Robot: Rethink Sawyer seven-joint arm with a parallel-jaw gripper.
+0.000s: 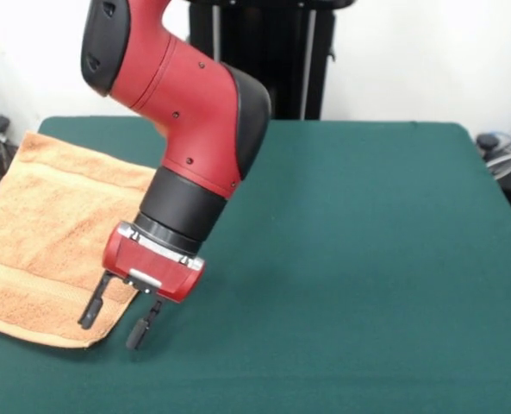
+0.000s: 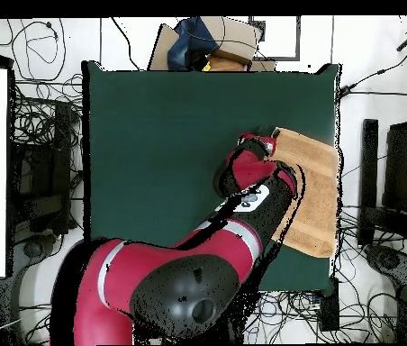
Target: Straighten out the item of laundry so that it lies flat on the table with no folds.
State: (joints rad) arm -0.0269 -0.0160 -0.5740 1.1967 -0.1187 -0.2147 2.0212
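The tan-orange terry towel [image 1: 52, 233] lies spread at the left edge of the green table [image 1: 358, 241] in the front view, hanging slightly past that edge. The gripper [image 1: 117, 316] hovers over the towel's near right corner, fingers [image 1: 90, 310] parted and holding nothing.

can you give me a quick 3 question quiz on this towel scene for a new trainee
1. True or false: the claw is open, its fingers apart.
2. Which part of the towel is the claw over in the front view?
A. its middle
B. its near corner
C. its far edge
3. Fill in: the towel lies at one side of the green ____, partly over its edge.

Key
1. True.
2. B: one finger is over the towel's near corner, the other over bare table.
3. Table; in the overhead view the towel overhangs that side.
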